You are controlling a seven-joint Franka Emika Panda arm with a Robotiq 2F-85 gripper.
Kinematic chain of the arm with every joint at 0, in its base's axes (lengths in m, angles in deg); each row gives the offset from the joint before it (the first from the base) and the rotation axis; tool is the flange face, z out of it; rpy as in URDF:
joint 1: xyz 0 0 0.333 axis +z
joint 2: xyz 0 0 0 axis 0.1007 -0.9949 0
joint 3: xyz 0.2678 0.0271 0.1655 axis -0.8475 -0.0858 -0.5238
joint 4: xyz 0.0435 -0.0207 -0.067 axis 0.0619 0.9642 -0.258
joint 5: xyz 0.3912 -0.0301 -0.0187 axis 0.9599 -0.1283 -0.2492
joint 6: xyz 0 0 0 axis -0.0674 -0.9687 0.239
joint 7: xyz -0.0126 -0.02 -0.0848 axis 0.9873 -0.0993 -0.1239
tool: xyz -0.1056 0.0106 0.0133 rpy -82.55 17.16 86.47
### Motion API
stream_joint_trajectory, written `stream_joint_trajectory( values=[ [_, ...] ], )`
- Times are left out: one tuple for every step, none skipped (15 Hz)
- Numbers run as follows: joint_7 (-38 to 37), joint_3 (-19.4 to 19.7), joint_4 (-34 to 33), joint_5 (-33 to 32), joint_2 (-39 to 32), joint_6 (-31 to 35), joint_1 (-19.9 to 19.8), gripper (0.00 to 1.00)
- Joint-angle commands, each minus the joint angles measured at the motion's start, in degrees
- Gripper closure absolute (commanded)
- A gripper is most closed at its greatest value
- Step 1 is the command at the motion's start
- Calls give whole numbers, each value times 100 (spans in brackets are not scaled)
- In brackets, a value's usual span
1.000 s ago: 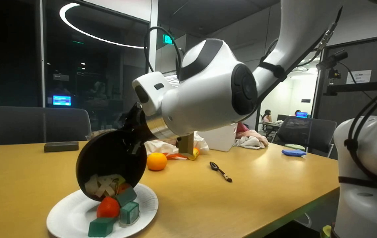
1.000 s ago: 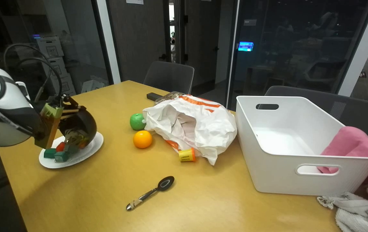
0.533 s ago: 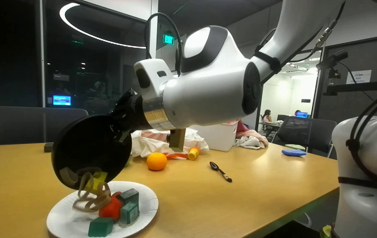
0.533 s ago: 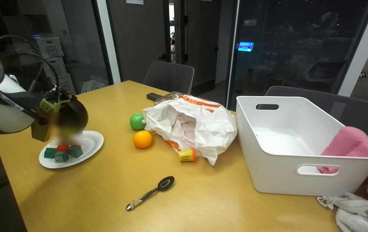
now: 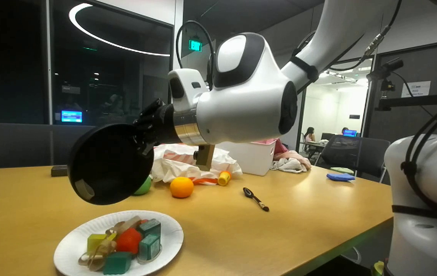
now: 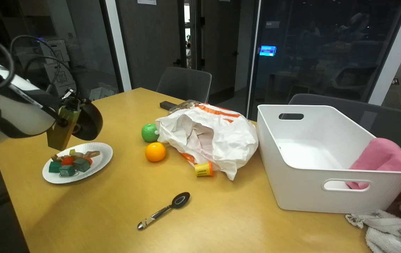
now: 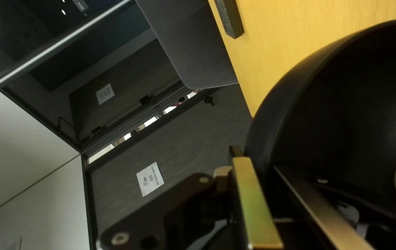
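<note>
My gripper [image 7: 259,165] is shut on the rim of a black bowl [image 7: 340,104]; one finger [image 7: 253,198] lies outside the wall, the other inside. Tipped on its side, the bowl [image 5: 111,161] hangs above a white paper plate [image 5: 172,234], with its mouth facing an exterior view. One pale piece [image 5: 84,190] stays inside it. On the plate lie several teal blocks [image 5: 149,247], a red round item [image 5: 128,240], a yellow block [image 5: 95,241] and tan strips [image 5: 103,249]. In an exterior view the mount on my wrist partly covers the gripper.
Beyond the plate sit an orange [image 6: 155,152], a green fruit [image 6: 150,133], a crumpled white bag [image 6: 221,130] and a yellow tub [image 6: 204,169]. A black spoon [image 6: 165,211] lies nearer. A white bin [image 6: 327,196] holds pink cloth [image 6: 383,154]. A dark box [image 5: 59,171] rests at the table's edge.
The bowl has tipped and risen from the plate. The tan strips and the yellow block have dropped out of it onto the plate, beside the red item and teal blocks.
</note>
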Motion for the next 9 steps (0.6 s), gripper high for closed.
stream_joint_trajectory(
  values=[
    [-182,173,89,-310,47,-44,-58,92],
    [-149,201,130,-334,46,-51,-79,92],
    [-112,224,160,-335,22,-52,-104,92],
    [-37,257,166,-289,9,9,-145,91],
    [97,269,189,-202,0,38,-193,92],
    [99,276,210,-243,4,6,-205,92],
    [76,272,220,-284,33,-4,-202,92],
    [27,265,218,-269,108,60,-178,91],
    [-10,247,208,-272,174,78,-148,92]
  ],
)
